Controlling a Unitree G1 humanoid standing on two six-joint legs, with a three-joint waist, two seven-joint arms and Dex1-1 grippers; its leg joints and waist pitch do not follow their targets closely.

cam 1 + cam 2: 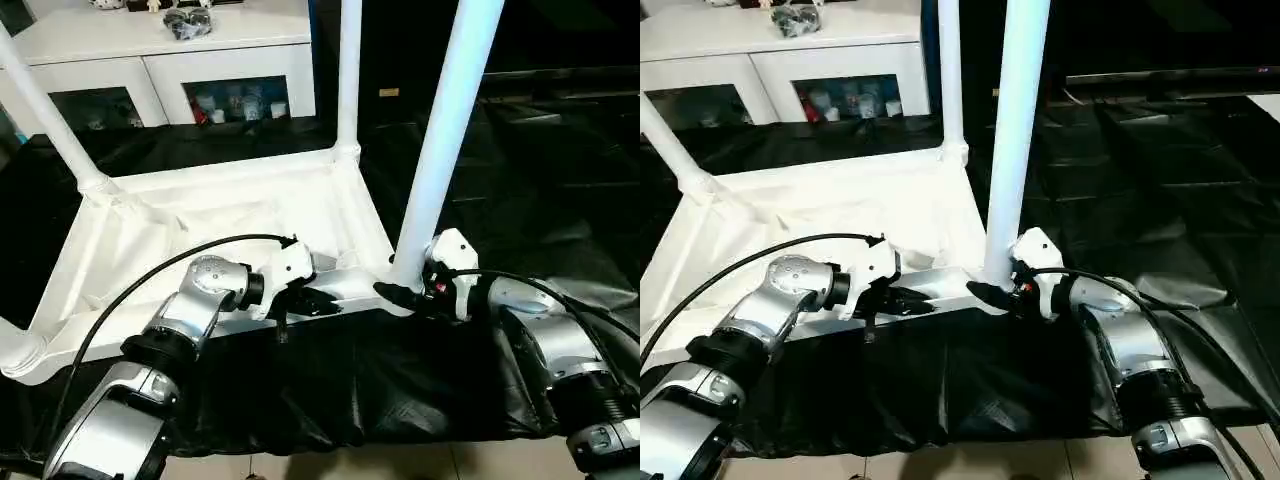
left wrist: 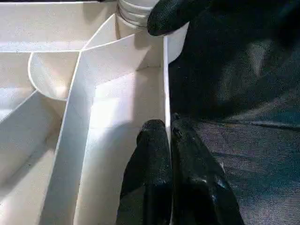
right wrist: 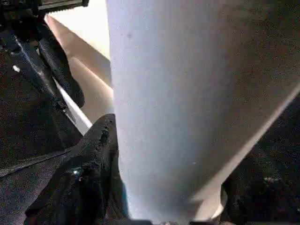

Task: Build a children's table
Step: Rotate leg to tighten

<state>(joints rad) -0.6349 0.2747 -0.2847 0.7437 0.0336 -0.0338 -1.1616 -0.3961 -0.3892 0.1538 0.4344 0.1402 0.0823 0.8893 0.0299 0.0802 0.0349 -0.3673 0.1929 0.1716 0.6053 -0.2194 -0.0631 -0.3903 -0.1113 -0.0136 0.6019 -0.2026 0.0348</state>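
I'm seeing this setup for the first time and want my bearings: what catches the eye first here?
The upturned white tabletop on the black cloth, with white legs rising from its corners. The nearest leg stands at the near right corner, where the right gripper sits around its base. The left gripper pinches the tabletop's near rim; a white cabinet stands behind.
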